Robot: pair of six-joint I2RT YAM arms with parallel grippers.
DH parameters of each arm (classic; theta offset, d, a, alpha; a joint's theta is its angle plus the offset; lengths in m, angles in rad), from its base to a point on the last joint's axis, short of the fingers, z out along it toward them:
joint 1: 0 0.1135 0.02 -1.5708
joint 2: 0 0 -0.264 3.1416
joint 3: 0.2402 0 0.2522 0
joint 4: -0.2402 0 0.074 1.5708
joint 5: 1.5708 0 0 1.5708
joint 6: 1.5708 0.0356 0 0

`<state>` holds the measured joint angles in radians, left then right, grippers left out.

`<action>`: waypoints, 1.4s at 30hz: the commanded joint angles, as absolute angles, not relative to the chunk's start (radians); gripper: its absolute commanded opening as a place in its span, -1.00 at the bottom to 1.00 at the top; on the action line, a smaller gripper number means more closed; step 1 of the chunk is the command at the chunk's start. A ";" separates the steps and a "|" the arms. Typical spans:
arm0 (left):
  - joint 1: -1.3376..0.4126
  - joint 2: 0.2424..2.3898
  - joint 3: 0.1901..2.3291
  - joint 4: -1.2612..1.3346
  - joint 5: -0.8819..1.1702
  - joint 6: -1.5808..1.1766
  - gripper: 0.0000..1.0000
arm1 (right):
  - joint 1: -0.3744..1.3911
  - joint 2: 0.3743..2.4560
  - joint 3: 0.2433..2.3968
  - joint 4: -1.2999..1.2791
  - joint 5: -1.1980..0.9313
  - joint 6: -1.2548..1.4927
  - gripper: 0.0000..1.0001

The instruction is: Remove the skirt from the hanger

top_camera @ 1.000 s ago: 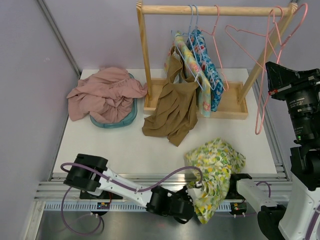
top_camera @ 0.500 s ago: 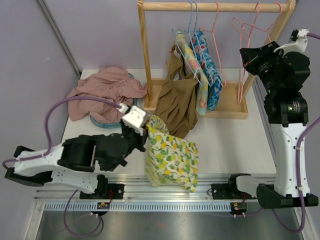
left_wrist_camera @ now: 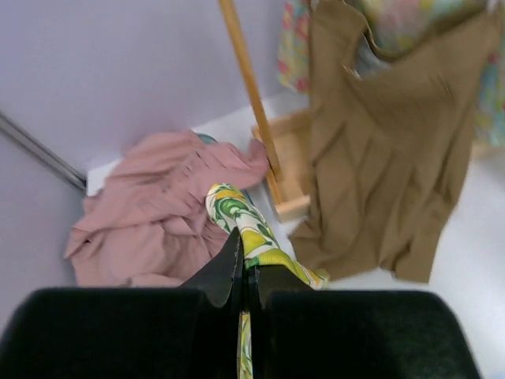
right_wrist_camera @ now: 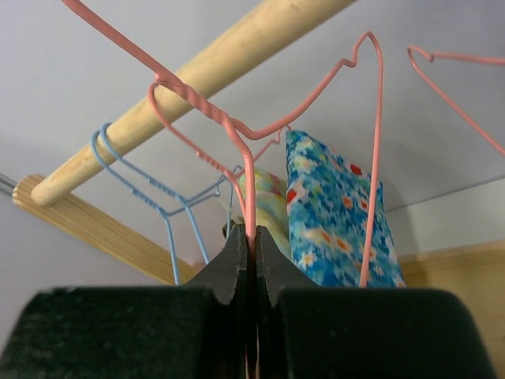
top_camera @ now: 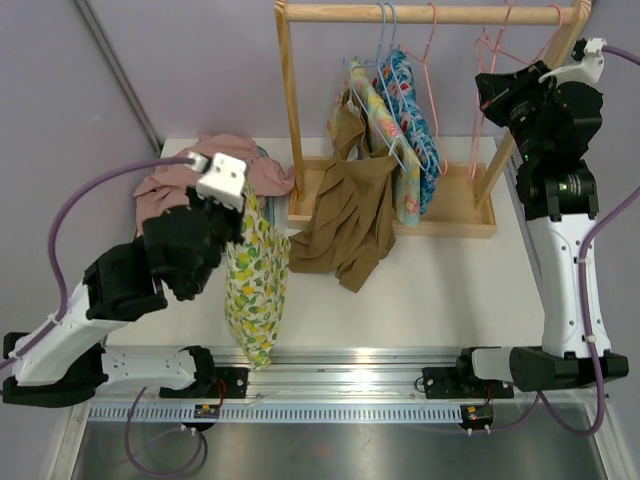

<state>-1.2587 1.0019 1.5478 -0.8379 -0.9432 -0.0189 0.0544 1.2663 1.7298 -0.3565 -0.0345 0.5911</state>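
Before me stands a flat white table (top_camera: 440, 290), closed in by plain pale lilac walls (top_camera: 180, 60). A thin grey metal strip (top_camera: 115, 70) runs slanted down the wall on my left. At the table's far side stands a light wooden clothes rack (top_camera: 289, 110) with a tray base. A ribbed aluminium rail (top_camera: 340, 375) lines the near edge.

The lemon-print skirt (top_camera: 255, 270) is thin matt cloth, hanging in soft folds. The rack (top_camera: 420, 14) is pale, smooth bare wood. The pink hanger (right_wrist_camera: 250, 197) is glossy coated wire. The brown garment (top_camera: 350, 215) is pleated matt cloth. The bench (top_camera: 450, 290) is smooth matt white.
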 commanded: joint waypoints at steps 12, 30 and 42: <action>-0.349 1.531 2.390 -0.657 -0.499 0.172 -1.00 | -0.069 1.569 1.928 -0.276 -0.044 0.643 -1.00; -0.035 1.800 1.992 -0.712 -0.235 -0.233 0.98 | -0.089 1.253 1.629 -0.325 -0.043 0.581 0.99; -0.204 1.122 1.413 -0.735 -0.245 -0.244 0.98 | -0.087 1.250 1.821 -0.397 -0.256 0.506 0.99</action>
<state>-0.1623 1.2297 1.5459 -0.7364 -0.2794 -0.2222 -0.0875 1.2327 1.7500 -0.4168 -0.1146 0.5381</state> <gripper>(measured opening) 0.987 0.993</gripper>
